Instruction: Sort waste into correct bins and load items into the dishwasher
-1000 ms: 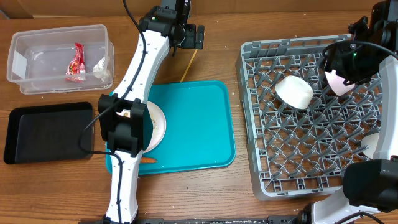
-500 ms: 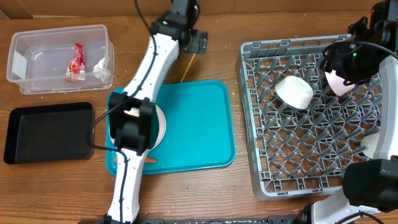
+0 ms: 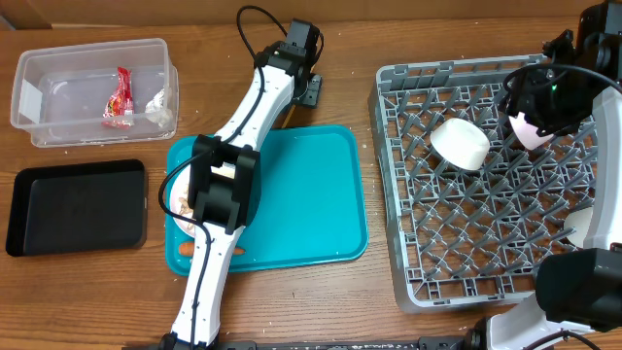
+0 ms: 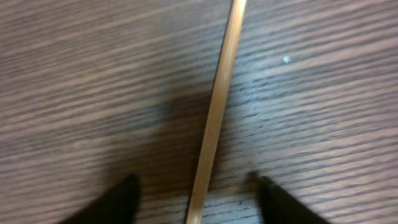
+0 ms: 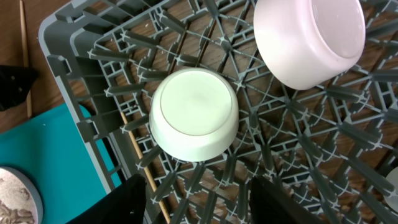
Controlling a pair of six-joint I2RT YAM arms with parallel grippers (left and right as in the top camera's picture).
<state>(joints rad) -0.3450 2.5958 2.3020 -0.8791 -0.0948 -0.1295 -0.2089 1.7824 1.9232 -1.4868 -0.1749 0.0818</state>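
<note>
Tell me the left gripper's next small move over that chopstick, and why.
Probably close the left gripper on the chopstick: its jaws straddle the stick lying flat on the wooden table, with gaps on both sides, so nothing is gripped yet.

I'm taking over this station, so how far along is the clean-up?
Done: the red wrapper and tissue lie in the clear tub; a white cup, a pink bowl and one chopstick are in the rack. In hand: the left gripper straddles the second chopstick on the table, jaws not yet touching it. Left: the plate with food scraps on the teal tray; the black tray looks empty.
</note>
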